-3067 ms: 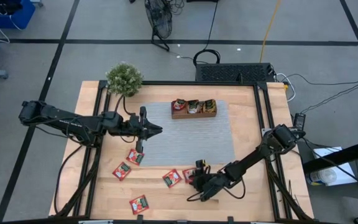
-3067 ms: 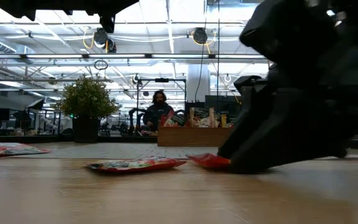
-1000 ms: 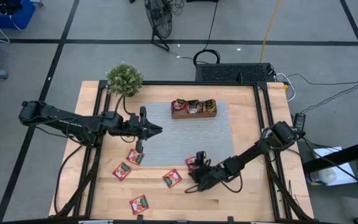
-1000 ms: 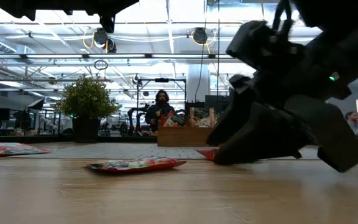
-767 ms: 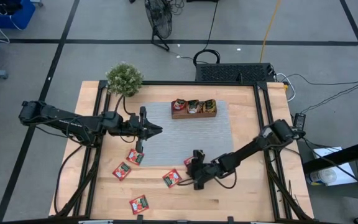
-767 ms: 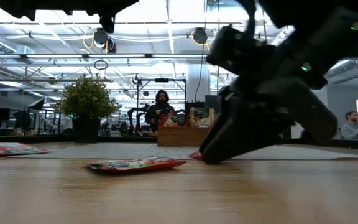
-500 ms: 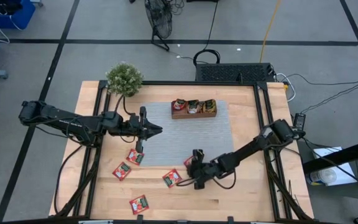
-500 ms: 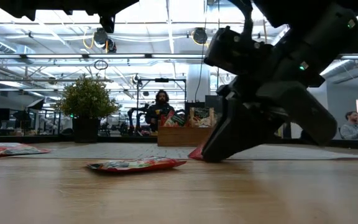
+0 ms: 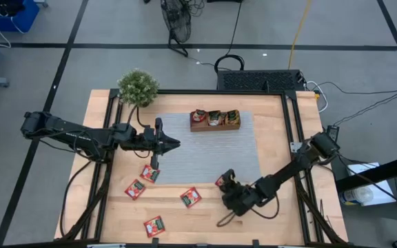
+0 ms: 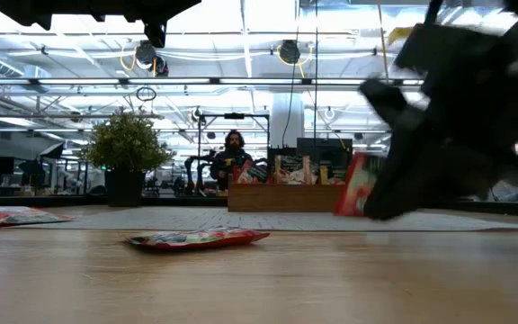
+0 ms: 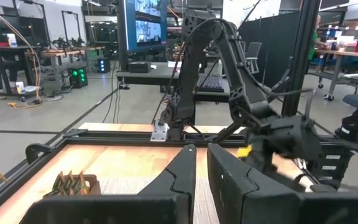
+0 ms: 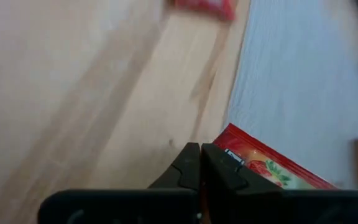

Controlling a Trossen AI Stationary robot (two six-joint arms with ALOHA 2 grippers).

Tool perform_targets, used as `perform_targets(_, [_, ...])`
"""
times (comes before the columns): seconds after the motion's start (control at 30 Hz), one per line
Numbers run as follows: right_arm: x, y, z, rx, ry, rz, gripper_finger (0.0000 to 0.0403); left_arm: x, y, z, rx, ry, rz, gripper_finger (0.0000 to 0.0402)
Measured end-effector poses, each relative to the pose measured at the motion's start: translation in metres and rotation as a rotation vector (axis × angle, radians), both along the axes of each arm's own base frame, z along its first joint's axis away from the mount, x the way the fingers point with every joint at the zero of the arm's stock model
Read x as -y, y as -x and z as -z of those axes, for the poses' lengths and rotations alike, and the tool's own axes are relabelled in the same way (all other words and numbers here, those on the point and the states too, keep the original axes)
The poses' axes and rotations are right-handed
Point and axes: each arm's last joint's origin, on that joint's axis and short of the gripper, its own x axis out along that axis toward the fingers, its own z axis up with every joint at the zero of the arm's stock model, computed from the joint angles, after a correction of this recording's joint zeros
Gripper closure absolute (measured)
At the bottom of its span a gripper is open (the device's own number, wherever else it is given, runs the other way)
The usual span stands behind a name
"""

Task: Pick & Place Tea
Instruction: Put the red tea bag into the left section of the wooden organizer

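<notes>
1. Since the earlier high view, the right gripper (image 9: 227, 184) has drawn back toward the lower right of the frame, taking one red tea packet (image 10: 356, 184) off the surface; in the low view the packet now hangs upright, clear of the wood.
2. Right jaws: closed on a corner of that packet (image 12: 263, 163), as the right wrist view shows.
3. Left gripper (image 9: 176, 143): parked at the left edge of the grey mat (image 9: 240, 148), jaws nearly shut, holding nothing.
4. Remaining tea: four packets lie on the bare wood at lower left of the high view, among them one at lower centre (image 9: 190, 197) and one nearest the bottom edge (image 9: 153, 226).
5. Destination, by judgement: the wooden tray (image 9: 215, 120) at the mat's upper edge, already holding packets.
6. Step in hand: carrying. The grip is only on a corner, so the packet may swing or slip; a steady, unhurried travel is advisable.
7. Approach the tray from above, packet edge-down over a compartment, and open the jaws only once it is inside.
</notes>
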Motion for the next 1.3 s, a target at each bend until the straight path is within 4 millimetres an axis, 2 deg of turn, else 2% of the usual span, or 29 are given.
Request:
perform_targets(0.1, [-0.009,0.004,-0.012,0.032,0.057,-0.086,0.0402,0.0,0.0,0.0,0.0,0.0,0.0,0.0355])
perform_targets(0.2, [-0.018,0.009,-0.015,0.03,0.121,-0.186,0.0403,0.0,0.0,0.0,0.0,0.0,0.0,0.0355])
perform_targets(0.37, [-0.029,0.009,-0.022,0.097,0.112,-0.257,0.0403,0.0,0.0,0.0,0.0,0.0,0.0,0.0355])
perform_targets(0.77, [-0.035,-0.004,-0.038,0.253,0.136,-0.362,0.0403,0.0,0.0,-0.001,0.009,0.018,0.001,0.0355])
perform_targets(1.07, [-0.036,-0.003,-0.036,0.247,0.147,-0.375,0.0403,0.0,0.0,-0.001,0.01,0.056,-0.006,0.0355])
perform_targets(1.3, [-0.041,-0.002,-0.037,0.263,0.132,-0.416,0.0403,-0.001,-0.007,0.006,-0.012,0.022,-0.024,0.0355])
